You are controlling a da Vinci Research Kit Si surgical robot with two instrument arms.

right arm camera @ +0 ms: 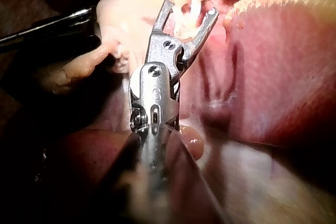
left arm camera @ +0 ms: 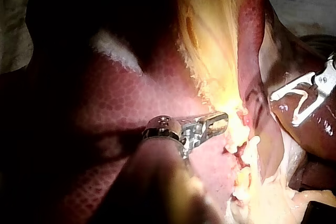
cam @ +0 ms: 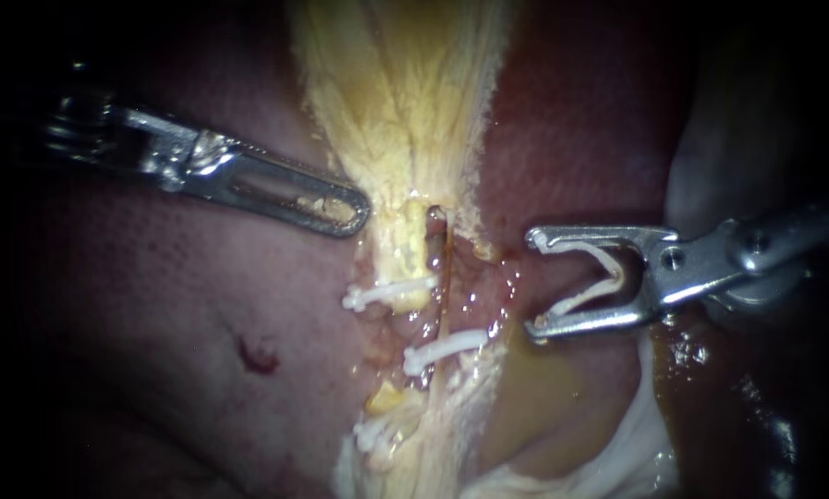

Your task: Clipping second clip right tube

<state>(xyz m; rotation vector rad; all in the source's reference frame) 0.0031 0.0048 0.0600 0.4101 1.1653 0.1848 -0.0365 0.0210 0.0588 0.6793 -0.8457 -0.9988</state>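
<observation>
Endoscope view: right instrument (cam: 530, 285) at three o'clock grasps a white V-shaped clip (cam: 585, 298) in its claw; left instrument (cam: 357, 214) at ten o'clock, slotted claw clenched, lies beside fibrous yellow tissue (cam: 400, 102).

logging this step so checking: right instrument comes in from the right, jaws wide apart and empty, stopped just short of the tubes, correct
Not empty. The right instrument carries a white clip between its jaws, the clip's legs spread in a V along them. The endoscope view shows it. The rest holds: it comes in from the right, jaws wide apart, short of the tubes.
</observation>
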